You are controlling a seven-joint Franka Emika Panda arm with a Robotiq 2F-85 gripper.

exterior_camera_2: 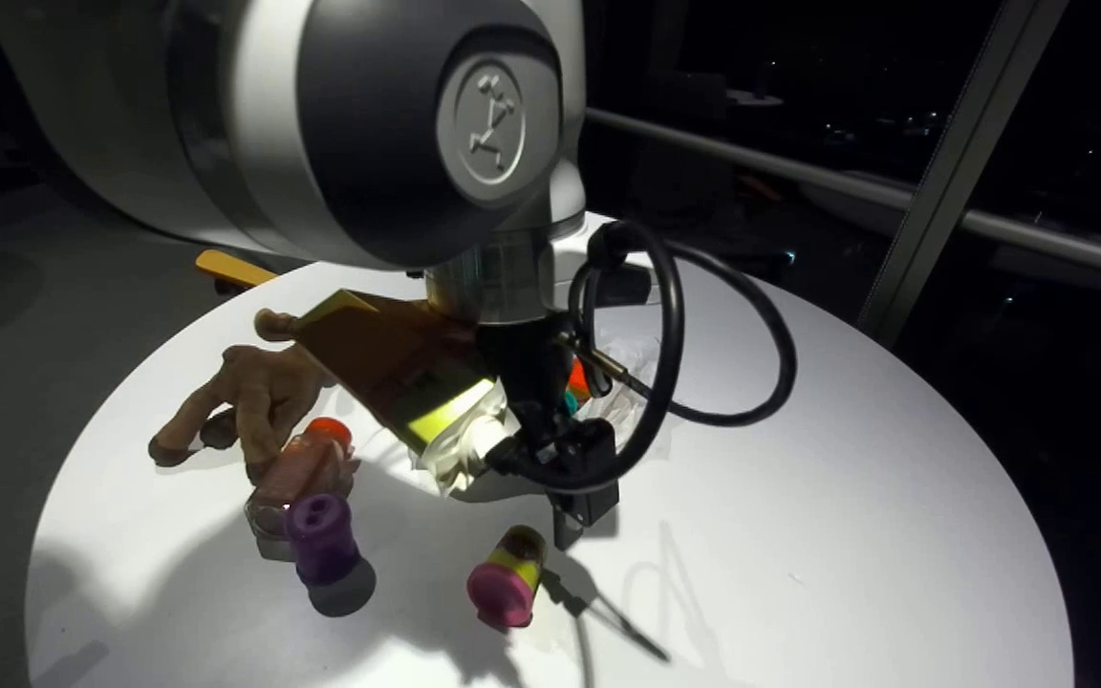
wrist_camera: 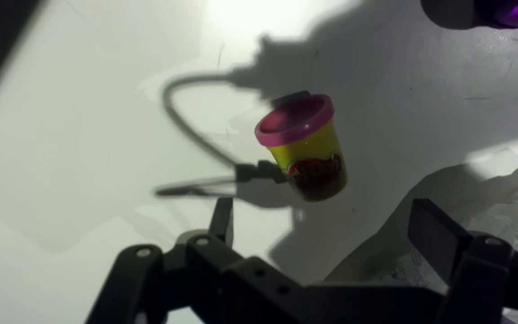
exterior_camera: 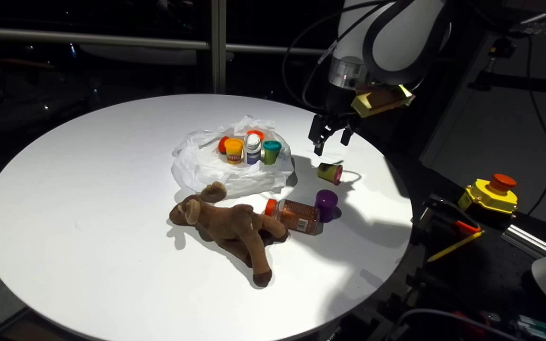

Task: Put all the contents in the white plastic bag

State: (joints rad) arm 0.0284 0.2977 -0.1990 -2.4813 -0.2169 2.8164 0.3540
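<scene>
Jaws wide apart and nothing between them, my gripper [exterior_camera: 332,143] hangs above a yellow pot with a pink lid [exterior_camera: 330,173]. In the wrist view that pot [wrist_camera: 315,155] lies on its side just beyond the fingertips. The white plastic bag [exterior_camera: 197,166] is spread on the table, bearing a yellow pot [exterior_camera: 234,152], a white bottle [exterior_camera: 252,154], a green pot with teal lid [exterior_camera: 271,154] and red-orange pieces behind. Off the bag lie the brown plush animal [exterior_camera: 230,222], a clear jar with orange lid [exterior_camera: 299,217] and a purple pot [exterior_camera_2: 321,540].
Everything rests on a round white table [exterior_camera: 78,189]. Beyond its edge, a yellow box with a red button [exterior_camera: 491,195] stands on a dark surface beside a yellow pencil [exterior_camera: 455,246]. A cable [exterior_camera_2: 675,315] loops out from my wrist.
</scene>
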